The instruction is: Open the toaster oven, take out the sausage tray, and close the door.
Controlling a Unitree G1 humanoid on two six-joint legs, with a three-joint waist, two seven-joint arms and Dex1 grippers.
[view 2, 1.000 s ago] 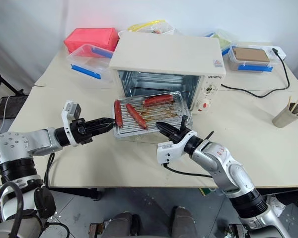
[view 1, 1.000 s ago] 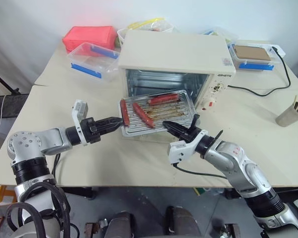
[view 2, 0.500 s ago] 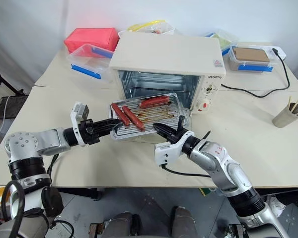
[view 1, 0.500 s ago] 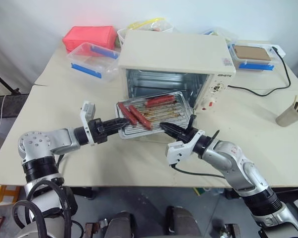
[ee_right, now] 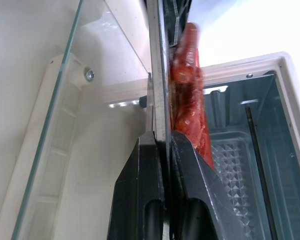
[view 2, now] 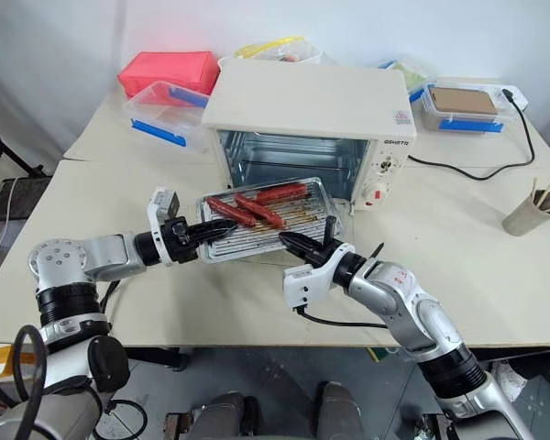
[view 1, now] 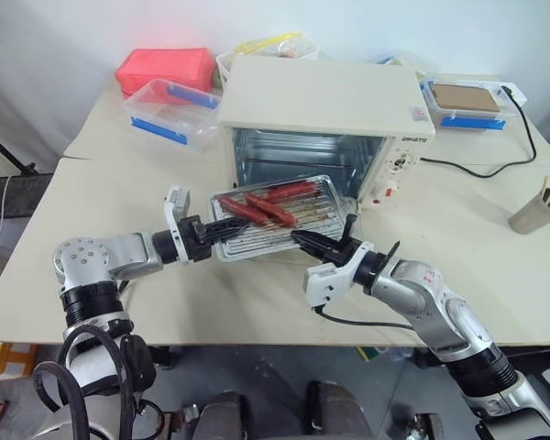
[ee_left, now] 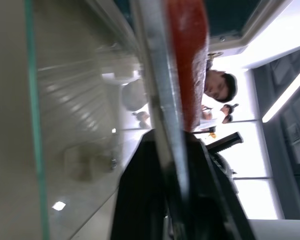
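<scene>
Left gripper (view 1: 222, 231) is clamped tight on the left rim of the sausage tray (view 1: 280, 225), black fingers (ee_left: 145, 190) pinching the thin metal edge from both faces. Right gripper (view 1: 304, 239) is pinched shut on the tray's near rim, toward its right corner, the rim a bright sliver between its dark fingers (ee_right: 140, 180). So the tray hangs between the two, lifted just in front of the toaster oven (view 1: 325, 115) and above the lowered door (ee_right: 55, 165), whose glass panel and cream frame lie flat beneath it. The tray is shallow, silver, ridged across its base, corners rounded, and tilts slightly. The red-brown sausages (view 1: 273, 207) are glossy, bunched toward the tray's far left part. Behind, the oven is a cream-white box, its shiny metal cavity open, control knobs on the right side. It stands near the middle of the desk (view 1: 119, 192), toward the far edge. A clear plastic box with blue clips (view 1: 170, 112) sits at the far left corner, beside a red container (view 1: 165, 66).
</scene>
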